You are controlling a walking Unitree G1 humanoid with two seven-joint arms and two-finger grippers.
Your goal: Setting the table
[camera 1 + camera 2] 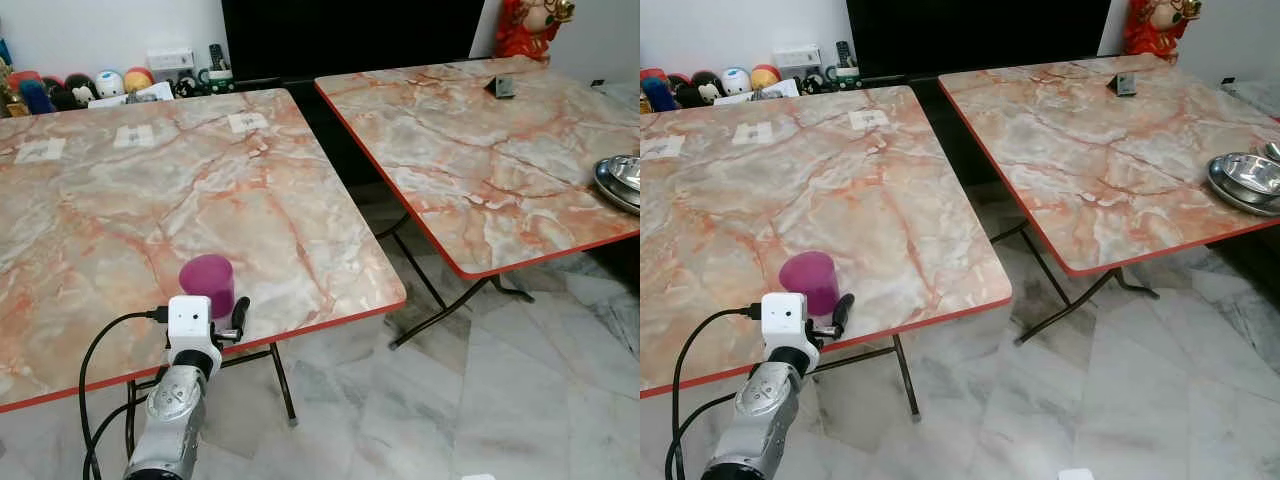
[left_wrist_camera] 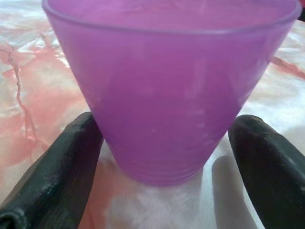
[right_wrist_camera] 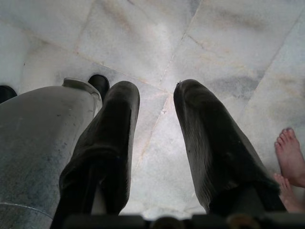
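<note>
Purple cup [image 1: 207,283] stands between our left gripper's [image 2: 162,143] spread fingers [image 2: 57,171] near the marble table's [image 1: 300,230] front edge, ungripped.

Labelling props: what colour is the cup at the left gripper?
Translucent purple cup; clearest in the left wrist view.

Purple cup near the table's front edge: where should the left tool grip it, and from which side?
Grip the purple cup low on its tapered wall, from the robot's side, level with the table. It stands upright, and the left tool already straddles its narrower base.
</note>
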